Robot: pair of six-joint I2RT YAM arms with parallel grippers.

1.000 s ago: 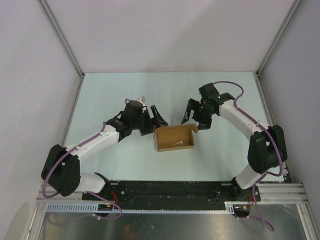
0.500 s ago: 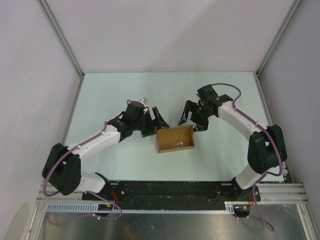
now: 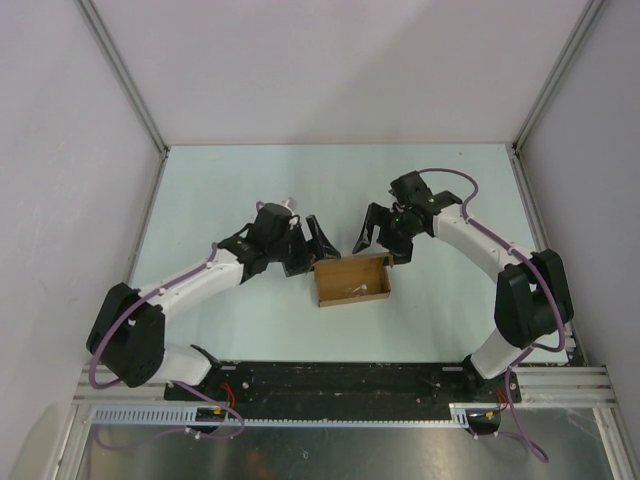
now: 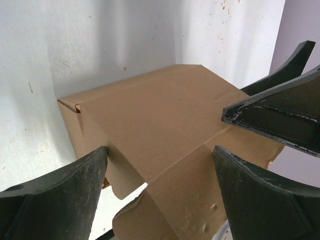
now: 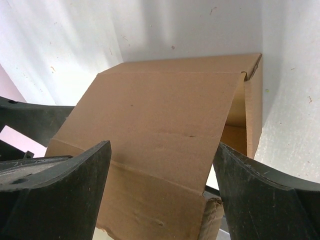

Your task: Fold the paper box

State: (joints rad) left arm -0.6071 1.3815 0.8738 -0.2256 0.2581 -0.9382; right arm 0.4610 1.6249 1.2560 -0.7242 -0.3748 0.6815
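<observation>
The box (image 3: 351, 280) is plain brown cardboard, unmarked, a small rectangle lying lengthwise just below the centre of the top view on the pale bench (image 3: 250, 180), with its top open and low walls raised around a flat floor. From the left wrist the box (image 4: 150, 120) shows a broad smooth panel crossed by crease lines, a small tab turned up at its left corner and a ragged die-cut edge toward the bottom of the frame. From the right wrist the box (image 5: 160, 115) shows a wide panel bent over along a fold, with a dark gap under it at the right side. The left end effector (image 3: 320, 240) sits at the box's upper left corner and the right end effector (image 3: 380, 235) at its upper right corner, so the far wall lies between them (whether any finger touches cardboard cannot be told). The left end effector (image 4: 160, 150) is spread wide, gripping nothing, the box ahead of its tips. The right end effector (image 5: 164, 146) is likewise wide apart and empty.
</observation>
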